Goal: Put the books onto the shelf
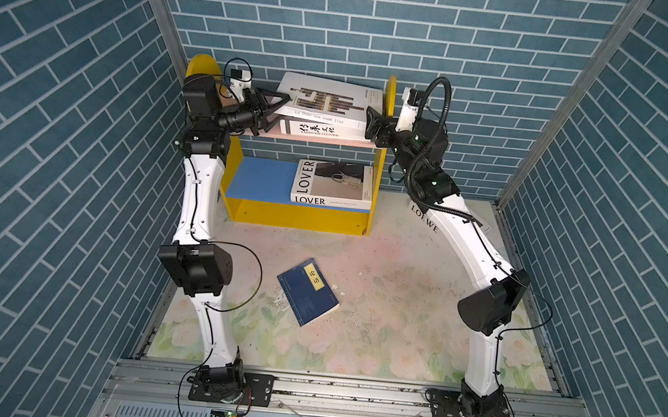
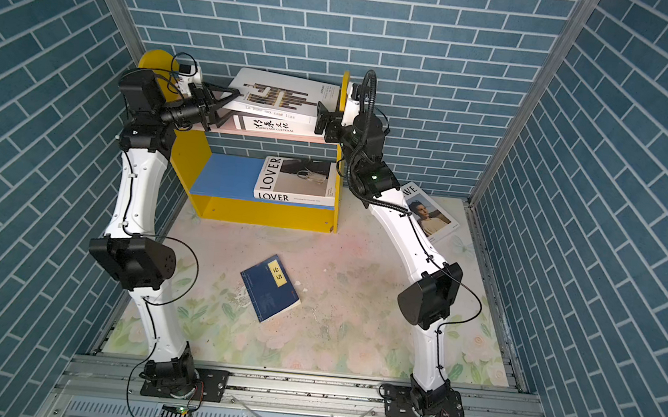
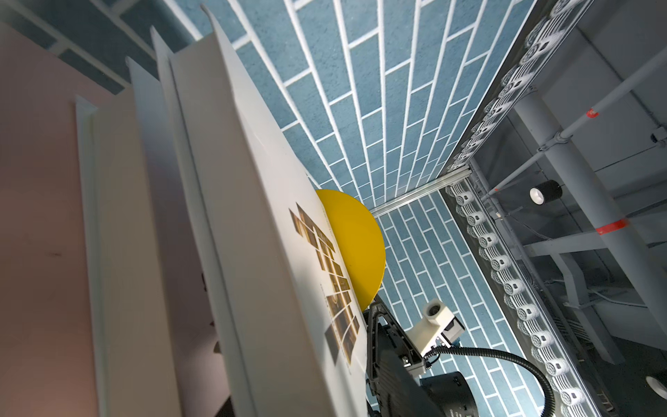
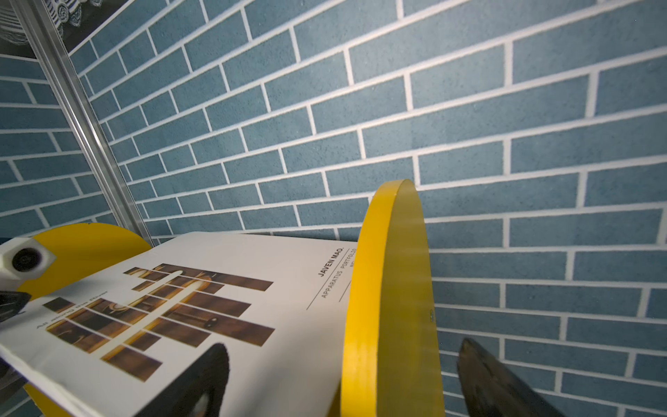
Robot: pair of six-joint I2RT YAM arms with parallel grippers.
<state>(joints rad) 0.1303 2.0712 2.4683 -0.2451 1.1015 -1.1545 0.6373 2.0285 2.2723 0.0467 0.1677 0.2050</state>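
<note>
Left gripper (image 1: 271, 109) straddles the brown-bar book (image 1: 330, 100) at its edge — gripped or not, I cannot tell. Right gripper (image 1: 375, 126), splayed wide opposite, likely squares it.

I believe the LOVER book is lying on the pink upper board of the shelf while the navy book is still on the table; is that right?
Not quite: both top views show the LOVER book lying on the blue lower board, not the pink upper one. The navy book is indeed still on the table.
</note>
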